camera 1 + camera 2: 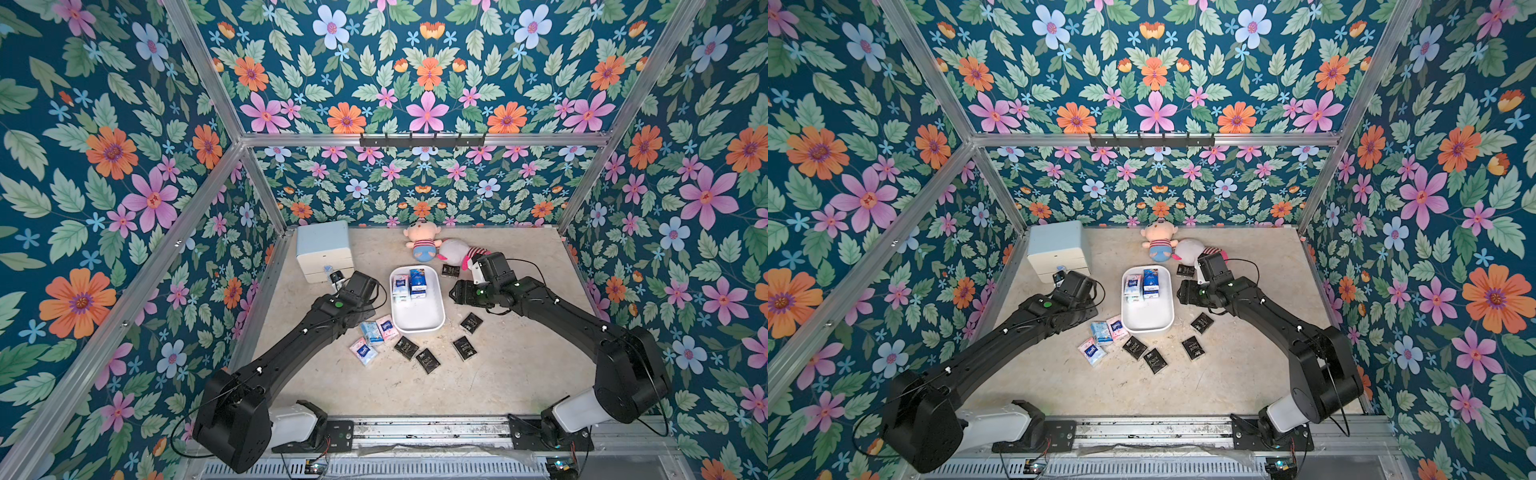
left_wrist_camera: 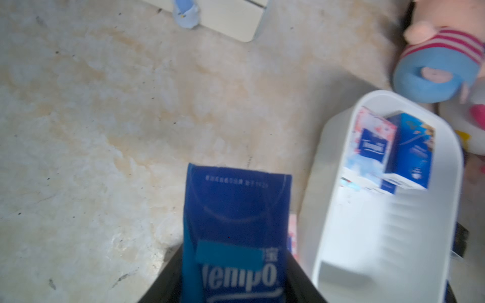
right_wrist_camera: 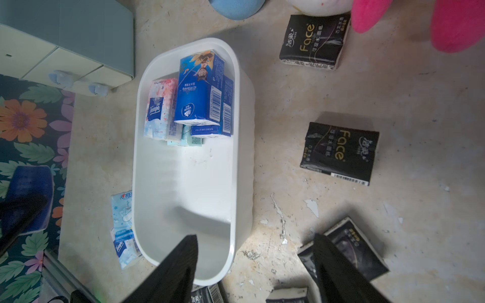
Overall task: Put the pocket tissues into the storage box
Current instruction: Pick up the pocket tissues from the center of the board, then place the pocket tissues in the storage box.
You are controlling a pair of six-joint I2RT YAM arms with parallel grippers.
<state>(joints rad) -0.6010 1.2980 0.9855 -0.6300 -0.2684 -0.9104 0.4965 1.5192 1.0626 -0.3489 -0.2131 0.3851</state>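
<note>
The desk [image 1: 519, 374] is beige and scuffed. The storage box [image 1: 417, 318] sits mid-desk between my arms, with several pocket tissues [image 1: 409, 282] stacked at its far end and its near end bare. My right tool [image 3: 256, 236] is spread and holds nothing, just right of the box. My left tool [image 2: 233, 275] is pinching a dark blue packet [image 2: 236, 210] outside the box's left wall. Loose on the desk are pale packets [image 1: 372, 338] by the near left corner and black packets [image 1: 428, 353] in front
</note>
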